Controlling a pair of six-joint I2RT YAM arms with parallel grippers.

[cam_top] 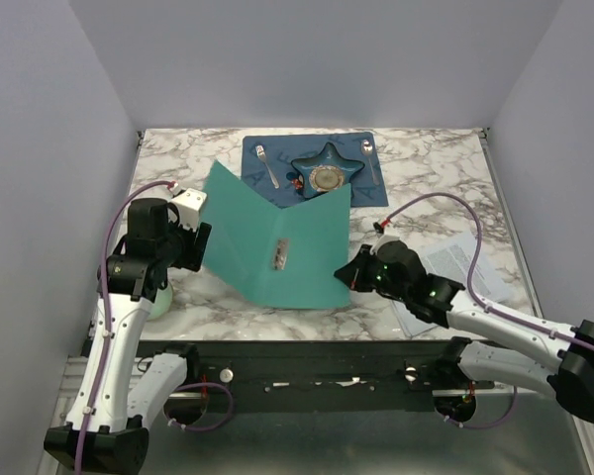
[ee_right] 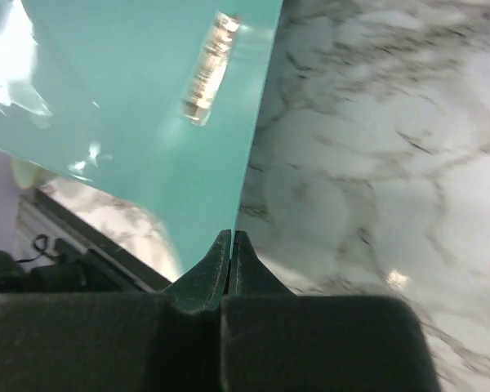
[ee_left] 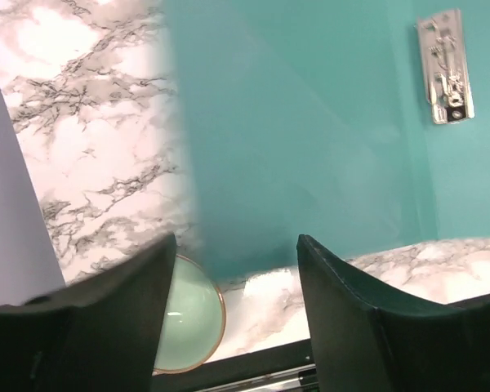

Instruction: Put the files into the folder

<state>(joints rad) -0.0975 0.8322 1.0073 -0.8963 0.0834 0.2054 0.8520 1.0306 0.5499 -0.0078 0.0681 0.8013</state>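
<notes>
Folder [cam_top: 312,247] stands open mid-table, with nothing in it. My right claw [cam_top: 352,269] is pinched tight on its right cover's edge; my left claw [cam_top: 200,245] gapes beside the left cover, empty. Files [cam_top: 475,262] lie at right, not yet loaded.

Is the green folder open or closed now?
Open: the folder spreads in a V, covers apart, and its inner metal clip shows.

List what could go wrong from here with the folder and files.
1. The folder has its left flap raised while the left hand beside it is open; the flap could flop shut.
2. The right hand pinches only the folder's edge; it might slip out.
3. The files lie partly beneath the right arm, which could sweep them.
</notes>
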